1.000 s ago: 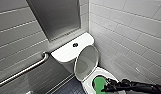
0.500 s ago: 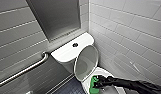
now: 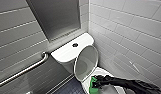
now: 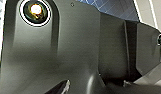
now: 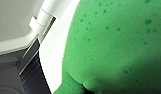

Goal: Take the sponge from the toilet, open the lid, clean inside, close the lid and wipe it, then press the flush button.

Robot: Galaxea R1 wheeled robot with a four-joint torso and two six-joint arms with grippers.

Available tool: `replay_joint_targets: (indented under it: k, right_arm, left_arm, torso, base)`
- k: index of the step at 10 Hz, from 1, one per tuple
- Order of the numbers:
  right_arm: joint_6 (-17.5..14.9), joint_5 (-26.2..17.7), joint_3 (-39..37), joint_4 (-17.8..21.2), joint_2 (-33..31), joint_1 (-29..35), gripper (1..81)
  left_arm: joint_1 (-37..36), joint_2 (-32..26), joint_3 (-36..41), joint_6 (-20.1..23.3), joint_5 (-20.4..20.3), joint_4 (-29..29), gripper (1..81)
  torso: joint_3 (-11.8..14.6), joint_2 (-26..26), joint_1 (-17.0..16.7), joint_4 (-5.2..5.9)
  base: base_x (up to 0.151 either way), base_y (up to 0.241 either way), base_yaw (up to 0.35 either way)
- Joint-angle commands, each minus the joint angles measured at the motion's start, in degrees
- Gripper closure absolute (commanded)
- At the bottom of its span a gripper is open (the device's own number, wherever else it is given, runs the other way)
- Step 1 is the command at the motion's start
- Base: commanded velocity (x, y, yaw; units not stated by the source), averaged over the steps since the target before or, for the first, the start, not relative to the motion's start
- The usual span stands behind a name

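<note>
While lid [image 3: 86, 62] stands open, right arm [image 3: 126, 84] stretches across toilet [image 3: 102, 72], holding sponge [image 3: 92, 83].

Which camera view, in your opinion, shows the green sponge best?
The right wrist view: the sponge looms close, its pores plain, beside the white toilet rim. The head view has it as a small green patch in the right claw. The left wrist view faces the robot's own dark plate.

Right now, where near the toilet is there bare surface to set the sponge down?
The tank top is bare on both sides of the flush button, behind the raised lid. The bowl rim is crowded: the right hand holds the sponge there.
</note>
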Motion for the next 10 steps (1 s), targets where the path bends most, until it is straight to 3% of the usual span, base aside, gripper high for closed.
replay_joint_targets:
  k: [1, 10]
  right_arm:
    - [1.2, 8.2, 22.9, -2.9, -8.3, 2.9, 81.1]
    - [1.9, 9.2, 30.0, -5.2, -21.9, -12.0, 81.1]
  left_arm:
    - [-0.6, -0.9, 0.7, 0.2, 4.0, 0.3, 1.0]
    - [-1.0, -1.7, 1.3, 0.2, 3.9, 0.3, 1.0]
  torso:
    - [0.0, 0.0, 0.0, 0.0]
    - [0.0, 0.0, 0.0, 0.02]
  base:
    - [0.0, 0.0, 0.0]
    - [0.0, 0.0, 0.0]
